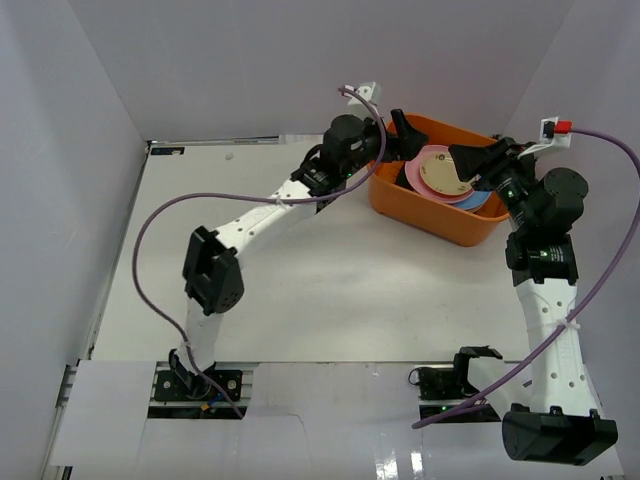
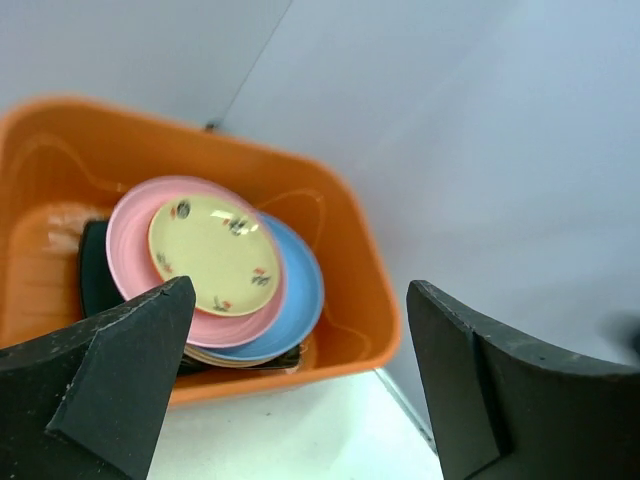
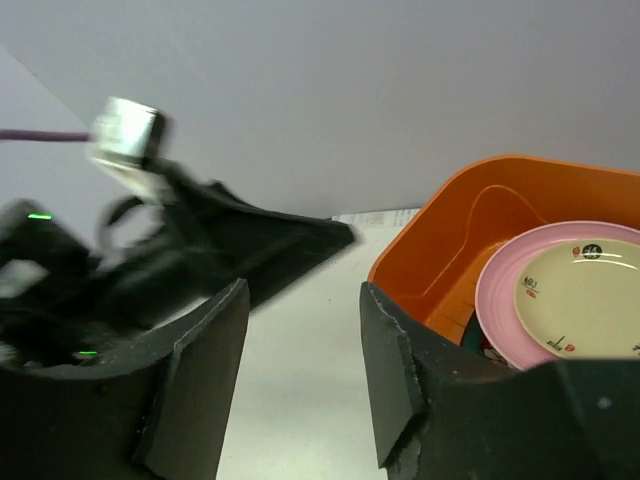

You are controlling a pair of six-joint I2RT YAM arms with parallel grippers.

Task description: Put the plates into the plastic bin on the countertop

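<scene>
We're looking at the orange rectangular plastic bin [image 1: 432, 226] at the far right of the flat white countertop [image 1: 300, 300], and the plates lie stacked inside it. On top is the small round cream plate [image 2: 213, 252], glossy, with tiny painted motifs around its face. It rests on the round pink plate [image 2: 127, 235], and that one overlaps the round blue plate [image 2: 300, 288] beneath. At the stack's left side the edge of a dark square plate [image 2: 93, 268] peeks out, low in the bin. The bin itself is smooth, shiny plastic with rounded corners and a ribbed floor.

The left gripper [image 1: 398, 136] hovers high up, short of the bin. Its matte black fingers [image 2: 120, 370] are spread wide with nothing between them. From its wrist camera, the stack lies ahead and below, framed in the gap.

The right gripper [image 1: 465, 158] hangs over the bin from the right, well above the stack's height and short of it. Its rough-edged black fingers [image 3: 400, 380] are parted moderately, and they're empty too. In its wrist view the pink and cream plates lie off to the right of the fingers, not between them. Neither gripper touches the bin.
</scene>
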